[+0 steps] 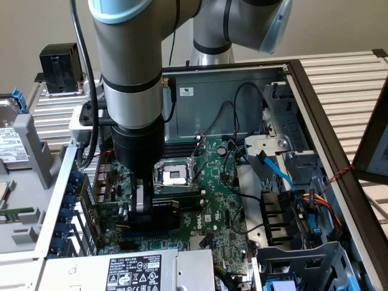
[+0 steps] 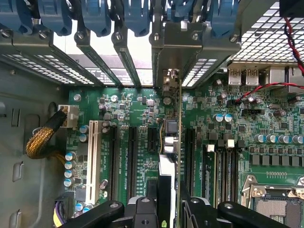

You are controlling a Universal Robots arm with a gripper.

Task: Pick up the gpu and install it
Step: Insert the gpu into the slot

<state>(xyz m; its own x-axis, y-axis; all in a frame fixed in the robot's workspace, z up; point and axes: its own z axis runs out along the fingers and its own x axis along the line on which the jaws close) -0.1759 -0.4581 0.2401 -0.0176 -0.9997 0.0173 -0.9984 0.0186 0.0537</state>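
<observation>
**A:** Wrist view first, and read it left to right with me. You have the bundled cable (image 2: 42, 137) by the case wall, then the white expansion slot (image 2: 92, 159), then two black slots (image 2: 124, 161), and then the gpu (image 2: 167, 142) standing on edge over the motherboard (image 2: 228, 109).

**B:** So where is the card relative to the case?

**A:** Its metal end bracket (image 2: 167, 52) sits up among the blue slot latches (image 2: 95, 16) at the rear. Your gripper (image 2: 164, 202) pinches the card's near end, jaws closed on it from both sides.

**B:** And from outside?

**A:** You see the arm (image 1: 130, 66) reaching straight down into the open case (image 1: 315, 121), the gripper (image 1: 145, 209) low over the board, just beside the CPU socket (image 1: 176, 176) on the exterior view's left.

**B:** Which step are you in?

**A:** Installing, I judge; the pick is done. I cannot tell whether the card edge is fully seated. Seating calls for a straight, even push with the bracket kept aligned to its opening.
</observation>
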